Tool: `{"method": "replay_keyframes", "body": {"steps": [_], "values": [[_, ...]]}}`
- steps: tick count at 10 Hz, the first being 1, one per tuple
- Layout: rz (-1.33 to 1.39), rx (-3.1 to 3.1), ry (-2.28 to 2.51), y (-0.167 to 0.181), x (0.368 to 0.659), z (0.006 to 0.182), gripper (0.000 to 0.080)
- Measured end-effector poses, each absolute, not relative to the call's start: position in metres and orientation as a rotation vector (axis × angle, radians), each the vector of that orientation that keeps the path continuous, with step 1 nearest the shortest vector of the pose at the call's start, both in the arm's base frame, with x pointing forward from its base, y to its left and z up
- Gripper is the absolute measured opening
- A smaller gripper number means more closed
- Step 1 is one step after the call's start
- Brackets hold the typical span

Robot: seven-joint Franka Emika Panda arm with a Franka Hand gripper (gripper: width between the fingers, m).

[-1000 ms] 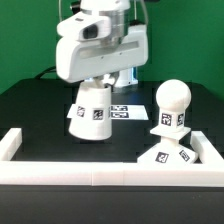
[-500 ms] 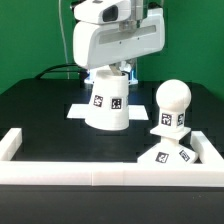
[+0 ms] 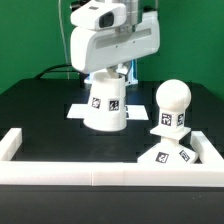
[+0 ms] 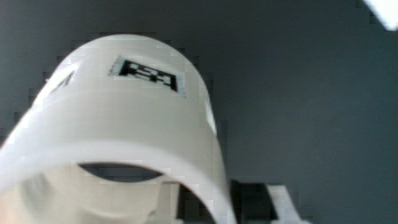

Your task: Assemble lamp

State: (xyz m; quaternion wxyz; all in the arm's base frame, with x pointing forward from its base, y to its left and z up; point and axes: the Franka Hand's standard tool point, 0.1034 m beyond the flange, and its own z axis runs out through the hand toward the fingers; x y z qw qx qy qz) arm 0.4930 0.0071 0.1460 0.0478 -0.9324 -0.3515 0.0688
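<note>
The white tapered shade [image 3: 106, 103] hangs tilted in my gripper [image 3: 108, 74], its wide end low over the table in front of the marker board [image 3: 76, 109]. My gripper is shut on the shade's rim, one finger inside and one outside. In the wrist view the shade [image 4: 134, 110] fills much of the picture's left half with a tag on its side, and the gripper [image 4: 222, 205] clamps its wall at the near edge. The round bulb [image 3: 172, 100] stands upright with its neck in the flat square base [image 3: 168, 156] at the exterior view's right, apart from the shade.
A white rail [image 3: 60, 171] frames the black table along the front and both sides. The base sits in the rail's front corner on the exterior view's right. A green wall stands behind.
My gripper has carried the shade up and to the exterior view's right, toward the bulb. In the last half second it barely shifted. Bulb and base have not moved.
</note>
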Motion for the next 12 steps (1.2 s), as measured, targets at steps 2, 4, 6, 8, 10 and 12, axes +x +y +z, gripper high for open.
{"method": "replay_keyframes", "body": {"steps": [2,4,6,8,10,12], "values": [[0.258,-2.842,-1.032,0.022,0.502,0.18,0.0045],[0.272,-2.855,-0.998,0.038,0.513,0.204,0.0045],[0.245,-2.909,-0.975,0.057,0.527,0.23,0.0045],[0.254,-2.9,-0.983,0.054,0.524,0.224,0.0045],[0.256,-2.9,-0.984,0.054,0.524,0.224,0.0045],[0.275,-2.904,-0.969,0.062,0.525,0.233,0.0045]]}}
